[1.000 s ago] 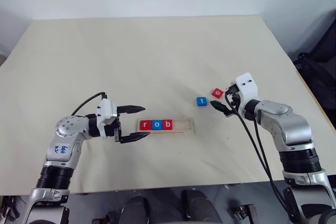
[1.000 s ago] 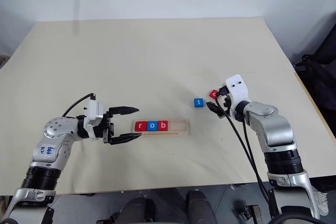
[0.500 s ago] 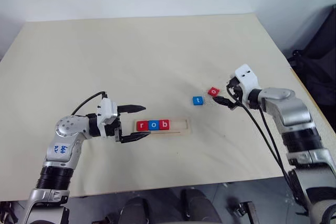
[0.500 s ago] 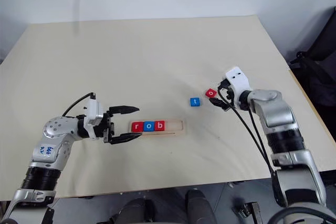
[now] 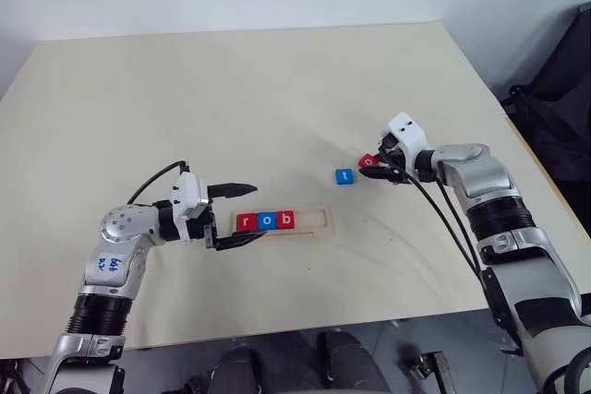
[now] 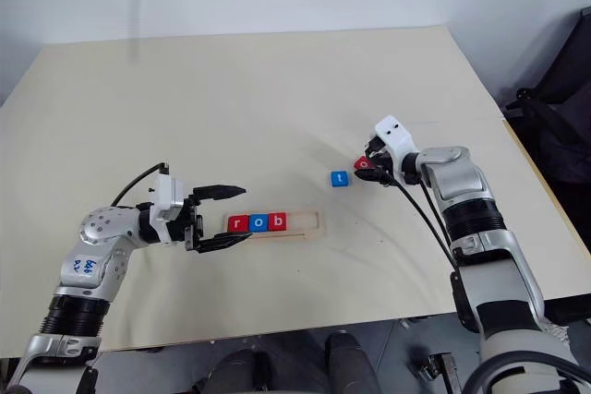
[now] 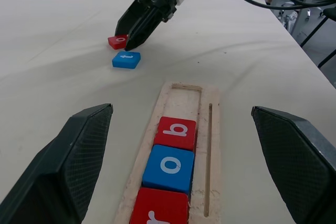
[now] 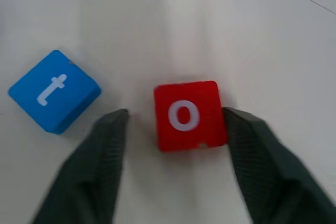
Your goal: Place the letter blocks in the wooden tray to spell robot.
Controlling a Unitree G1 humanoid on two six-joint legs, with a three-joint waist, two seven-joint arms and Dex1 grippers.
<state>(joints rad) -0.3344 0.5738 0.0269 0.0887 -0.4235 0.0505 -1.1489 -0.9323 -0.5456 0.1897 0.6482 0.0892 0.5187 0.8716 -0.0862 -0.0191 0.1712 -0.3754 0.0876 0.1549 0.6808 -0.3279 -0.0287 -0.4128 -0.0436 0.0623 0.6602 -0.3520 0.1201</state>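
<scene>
Beige bench [image 5: 277,89], wooden tray [image 5: 319,221] lying near the middle-left, long side running left-right. Three letter blocks sit in its groove, touching in a row at the tray's left end: red r [image 5: 246,222], blue o [image 5: 267,221], red b [image 5: 287,220]; right part of the groove is bare. Two more blocks are loose on the bench, right of and farther than the tray: blue t [image 5: 343,175] lying flat, and just to its right a red o [image 8: 189,115], close together but apart. Right claw [image 8: 176,124] is down at the red o, angled downward and toward the left, one finger on each side of the block; in the right wrist view the right-hand finger looks to be at the block's edge while a narrow gap shows on the other side, so the jaws are half-open around it and a firm grip is not visible. Block looks to be resting on the bench; cannot tell if it is lifted at all. Left claw [image 5: 238,214] hovers level just left of the tray's left end, pointing right along it, fingers [image 7: 73,150] spread wide and gripping nothing, tray end lying between them in the left wrist view. Black cables trail from the right wrist across the bench.
</scene>
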